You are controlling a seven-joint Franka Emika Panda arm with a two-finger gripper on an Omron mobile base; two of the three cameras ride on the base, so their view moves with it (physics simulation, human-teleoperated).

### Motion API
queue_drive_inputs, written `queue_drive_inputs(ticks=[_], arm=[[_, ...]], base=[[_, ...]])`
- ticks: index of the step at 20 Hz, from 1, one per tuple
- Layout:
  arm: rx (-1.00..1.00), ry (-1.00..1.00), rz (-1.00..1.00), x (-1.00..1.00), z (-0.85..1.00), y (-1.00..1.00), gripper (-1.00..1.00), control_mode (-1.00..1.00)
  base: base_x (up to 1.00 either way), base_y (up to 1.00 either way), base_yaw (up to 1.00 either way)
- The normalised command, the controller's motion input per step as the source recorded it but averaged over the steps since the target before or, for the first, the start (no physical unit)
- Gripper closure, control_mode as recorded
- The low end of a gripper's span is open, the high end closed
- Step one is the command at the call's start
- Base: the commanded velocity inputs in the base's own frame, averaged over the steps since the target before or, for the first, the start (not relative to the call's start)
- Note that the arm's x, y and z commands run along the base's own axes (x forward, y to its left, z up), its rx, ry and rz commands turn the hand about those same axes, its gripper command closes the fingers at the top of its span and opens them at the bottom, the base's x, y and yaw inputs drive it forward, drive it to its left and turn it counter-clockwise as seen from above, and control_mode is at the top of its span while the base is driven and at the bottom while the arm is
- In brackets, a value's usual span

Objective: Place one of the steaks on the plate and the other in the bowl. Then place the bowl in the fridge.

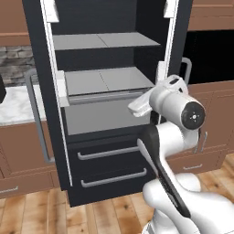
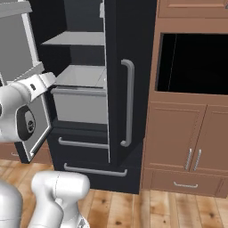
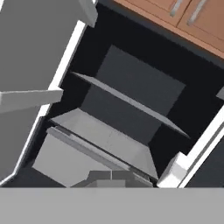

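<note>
The tall black fridge (image 1: pixel 109 151) stands with its doors swung open, showing grey shelves (image 1: pixel 105 80) and a grey bin below them. My gripper (image 1: pixel 133 109) hangs just in front of the middle shelf, pointing into the fridge. In the right base view the gripper (image 2: pixel 50 78) sits at the left, beside the open left door. In the hand view the fingertips (image 3: pixel 111 177) are pressed together with nothing between them, over the shelves (image 3: pixel 109 135). The steaks, the plate and the bowl are out of view.
Two lower drawers (image 1: pixel 112 176) with grey handles are closed. The left door's handle (image 1: pixel 35 119) juts out on the left, the right door (image 2: pixel 129 102) on the right. A black wall oven (image 2: pixel 191 62) sits in wooden cabinets (image 2: pixel 178 138). A marble counter (image 1: pixel 16 107) lies left.
</note>
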Motion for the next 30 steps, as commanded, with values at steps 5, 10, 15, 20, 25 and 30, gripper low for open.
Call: queue_drive_inputs(ticks=[5,10,15,20,25,30], arm=[[0.79,0.1,-0.02,0.0,0.11,-0.02,1.0,-1.0],[0.28,0.34,-0.09,0.0,0.3,-0.03,1.0,-1.0],[0.03,0.45,-0.08,-0.12,0.34,-0.06,1.0,-1.0],[0.02,0.0,0.04,-0.68,0.02,-0.43,1.0,-1.0],[0.0,-0.06,0.09,-0.73,-0.04,-0.16,1.0,-1.0],[0.0,0.0,0.02,-0.52,-0.04,-0.07,1.0,-1.0]], base=[[0.0,0.0,0.0],[0.0,0.0,0.0],[0.0,0.0,0.0],[0.0,0.0,0.0],[0.0,0.0,0.0],[0.0,0.0,0.0]])
